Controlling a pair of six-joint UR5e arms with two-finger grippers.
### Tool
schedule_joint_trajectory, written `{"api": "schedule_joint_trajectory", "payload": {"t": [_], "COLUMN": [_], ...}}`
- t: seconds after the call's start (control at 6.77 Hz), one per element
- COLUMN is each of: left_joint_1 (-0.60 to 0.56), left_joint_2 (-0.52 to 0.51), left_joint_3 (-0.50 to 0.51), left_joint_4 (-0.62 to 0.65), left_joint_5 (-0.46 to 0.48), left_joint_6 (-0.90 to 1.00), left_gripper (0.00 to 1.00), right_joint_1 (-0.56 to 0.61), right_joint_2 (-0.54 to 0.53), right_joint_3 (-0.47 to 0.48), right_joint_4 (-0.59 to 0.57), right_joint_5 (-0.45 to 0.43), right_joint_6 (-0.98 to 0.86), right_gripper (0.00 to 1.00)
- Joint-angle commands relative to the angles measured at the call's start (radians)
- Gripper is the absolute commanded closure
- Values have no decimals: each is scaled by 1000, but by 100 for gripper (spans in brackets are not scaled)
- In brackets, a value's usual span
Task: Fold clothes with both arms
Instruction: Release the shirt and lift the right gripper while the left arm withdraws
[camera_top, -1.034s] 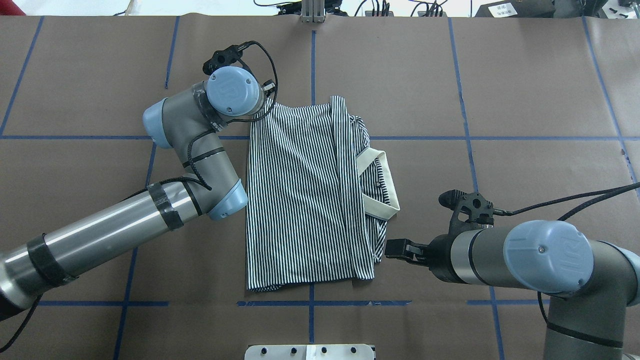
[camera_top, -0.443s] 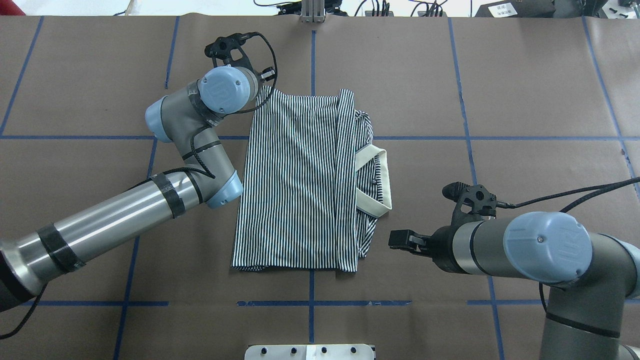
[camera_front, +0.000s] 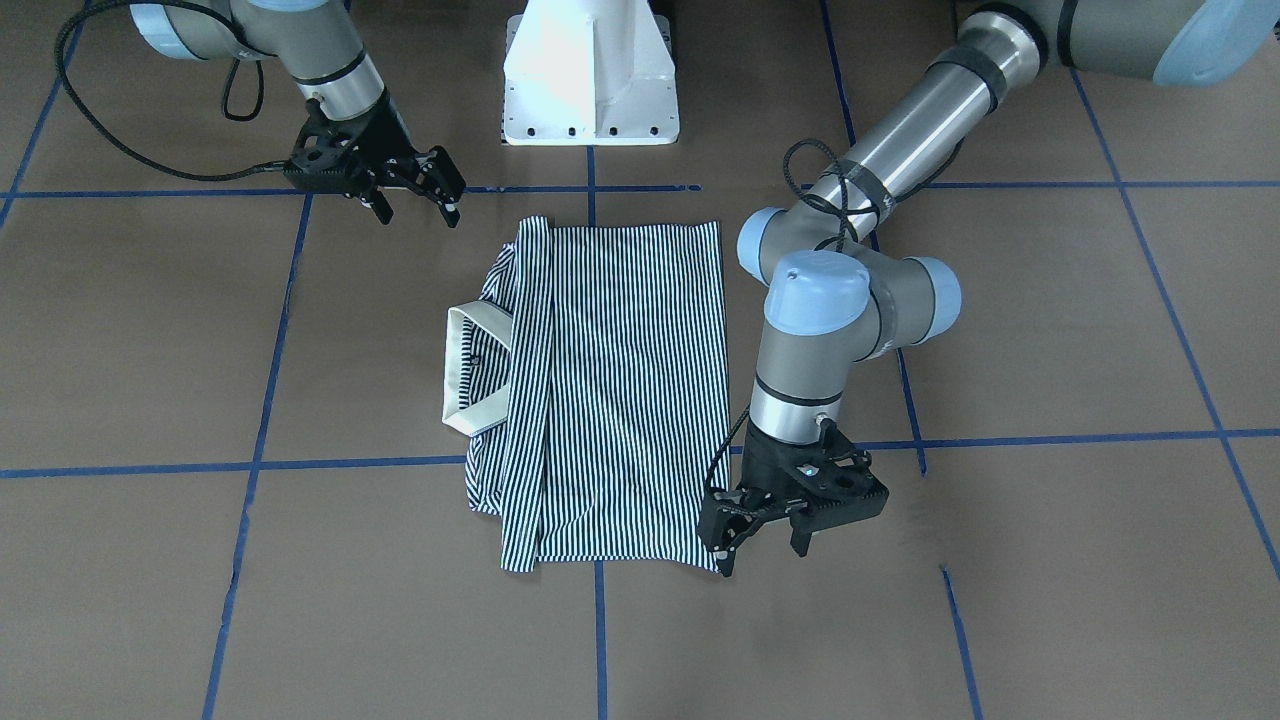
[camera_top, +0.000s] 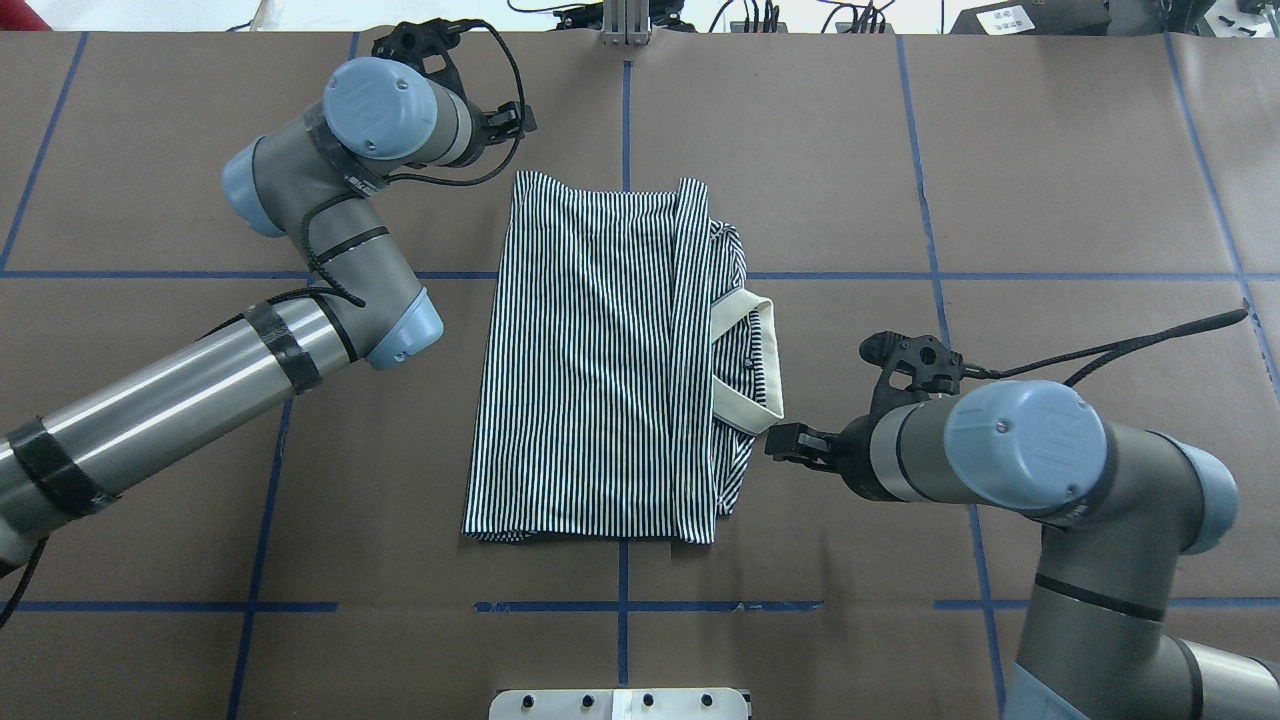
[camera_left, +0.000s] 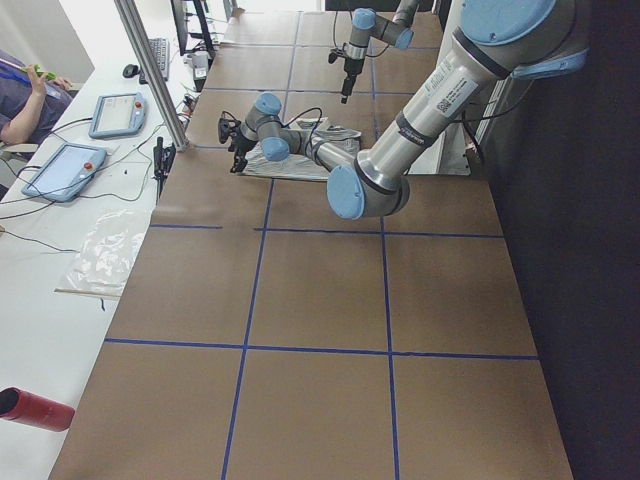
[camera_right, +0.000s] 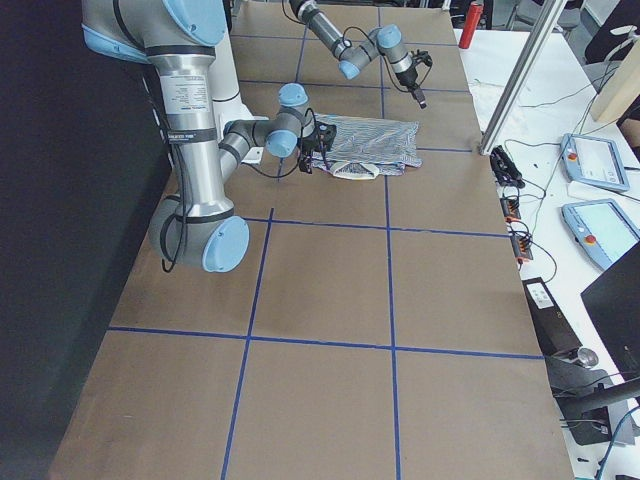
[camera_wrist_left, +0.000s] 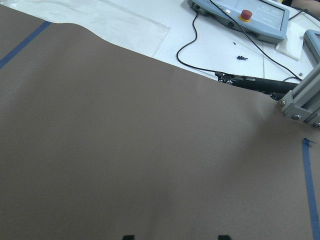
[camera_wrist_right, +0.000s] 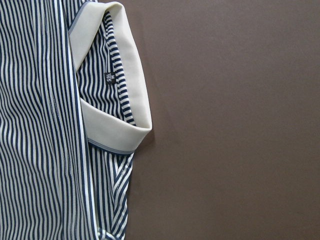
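The striped polo shirt (camera_top: 600, 360) lies folded into a tall rectangle at the table's middle. Its cream collar (camera_top: 752, 370) sticks out on the right side, and it also shows in the right wrist view (camera_wrist_right: 127, 107). My left gripper (camera_front: 762, 548) is open and empty, just beside the shirt's far left corner. Its fingertips (camera_wrist_left: 128, 237) stand apart over bare brown paper. My right gripper (camera_front: 420, 212) is open and empty, raised off the shirt's right side near the collar. In the overhead view the right gripper (camera_top: 787, 444) sits beside the collar's lower end.
Brown paper with blue tape lines (camera_top: 940, 276) covers the table. The white pedestal base (camera_front: 590, 80) stands at the robot's side. A metal post (camera_top: 625, 25) rises at the far edge. Control tablets (camera_left: 100, 120) lie on the operators' bench beyond.
The shirt first slid left and away with my left gripper on its far corner. My left gripper then let go and drew off to the far left. My right gripper moved toward the collar.
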Motion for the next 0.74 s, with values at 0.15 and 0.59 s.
{"api": "schedule_joint_trajectory", "payload": {"t": [0.15,0.59], "left_joint_1": [-6,-5], "left_joint_2": [147,218], "left_joint_3": [-363,-500], "left_joint_4": [277,314], "left_joint_5": [-98,-155], "left_joint_6": [112,113], "left_gripper": [0,0], "right_joint_1": [-22,-99], "right_joint_2": [300,407], "right_joint_3": [-158,-270], "right_joint_4": [-288,-388], "right_joint_5": [-45,-74], "right_joint_6": [-183,-188], "right_gripper": [0,0]}}
